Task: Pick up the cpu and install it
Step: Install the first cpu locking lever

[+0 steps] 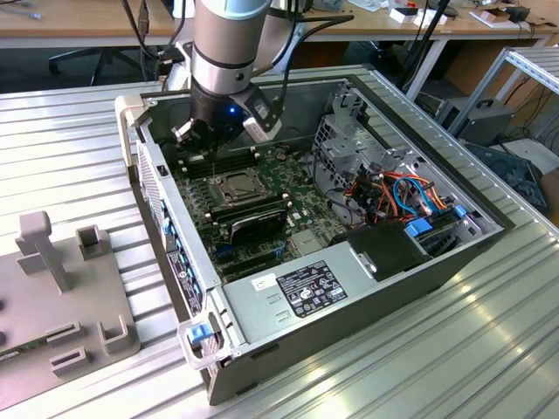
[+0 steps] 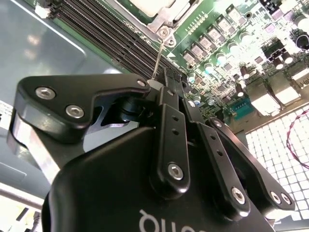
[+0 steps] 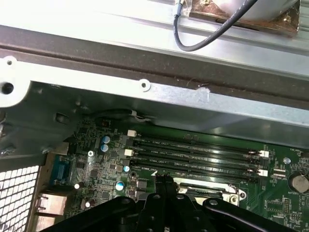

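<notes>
The gripper (image 2: 170, 77) had its fingers pressed together with nothing clamped between them. A thin metal rod (image 2: 159, 53) ran down to the tips; I could not tell whether it touched them. Just beyond lay the cpu (image 2: 150, 5), a flat, pale silver-grey square seated inside the metal frame (image 2: 166, 21) on the green board (image 2: 251, 29).

In the first wrist view the closed gripper (image 3: 163, 180) pointed toward long black memory slots (image 3: 198, 150) below the case wall (image 3: 159, 96). The exterior view showed the gripper (image 1: 208, 150) low inside the open case (image 1: 131, 113), the cpu (image 1: 238, 185) beside it, coloured cables (image 1: 397, 188), and the ribbed table (image 1: 489, 332).
</notes>
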Controlling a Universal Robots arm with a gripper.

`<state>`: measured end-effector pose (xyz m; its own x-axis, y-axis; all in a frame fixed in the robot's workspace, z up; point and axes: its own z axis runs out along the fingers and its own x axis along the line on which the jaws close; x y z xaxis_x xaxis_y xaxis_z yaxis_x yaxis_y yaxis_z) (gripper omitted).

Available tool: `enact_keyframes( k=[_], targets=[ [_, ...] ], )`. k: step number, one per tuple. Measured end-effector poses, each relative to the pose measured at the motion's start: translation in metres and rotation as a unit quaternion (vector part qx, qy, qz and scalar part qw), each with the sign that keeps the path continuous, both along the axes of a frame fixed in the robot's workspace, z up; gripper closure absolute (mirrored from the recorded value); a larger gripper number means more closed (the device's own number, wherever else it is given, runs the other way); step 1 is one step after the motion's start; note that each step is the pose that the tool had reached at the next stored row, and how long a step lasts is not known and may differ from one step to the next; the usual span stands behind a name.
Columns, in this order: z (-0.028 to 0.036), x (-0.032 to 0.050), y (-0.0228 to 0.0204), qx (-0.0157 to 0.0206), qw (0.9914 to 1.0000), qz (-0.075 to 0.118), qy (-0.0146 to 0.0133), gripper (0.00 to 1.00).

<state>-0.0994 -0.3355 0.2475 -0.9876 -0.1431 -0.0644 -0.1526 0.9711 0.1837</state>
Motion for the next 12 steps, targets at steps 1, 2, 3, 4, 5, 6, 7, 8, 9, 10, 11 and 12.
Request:
enact_keyframes(
  k=[1,2,3,4,5,6,7,8,9,10,11,12],
  targets=[
    [-0.0001,0.0012,0.0000,0.0000,1.00000,-0.001,0.0000,0.89],
    [-0.0002,0.0026,-0.0001,-0.0001,1.00000,-0.002,0.0000,0.89],
    [-0.0004,0.0045,-0.0003,0.0000,0.99999,-0.003,0.0000,0.89],
    [-0.0004,0.0055,-0.0004,-0.0001,0.99999,-0.004,0.0000,0.89],
    [-0.0006,0.0067,-0.0005,-0.0001,0.99998,-0.006,0.0000,0.89],
    [-0.0009,0.0100,-0.0010,0.0000,0.99996,-0.009,0.0000,0.89],
    [-0.0012,0.0121,-0.0014,0.0000,0.99994,-0.011,0.0000,0.89],
    [-0.0013,0.0133,-0.0016,0.0000,0.99992,-0.012,0.0000,0.89],
    [-0.0015,0.0143,-0.0018,0.0000,0.99991,-0.014,0.0000,0.89],
    [-0.0017,0.0159,-0.0020,0.0000,0.99989,-0.015,0.0000,0.89],
    [-0.0020,0.0179,-0.0022,0.0000,0.99986,-0.017,-0.0001,0.89],
    [-0.0023,0.0196,-0.0023,0.0000,0.99985,-0.017,0.0000,0.89]
  ],
)
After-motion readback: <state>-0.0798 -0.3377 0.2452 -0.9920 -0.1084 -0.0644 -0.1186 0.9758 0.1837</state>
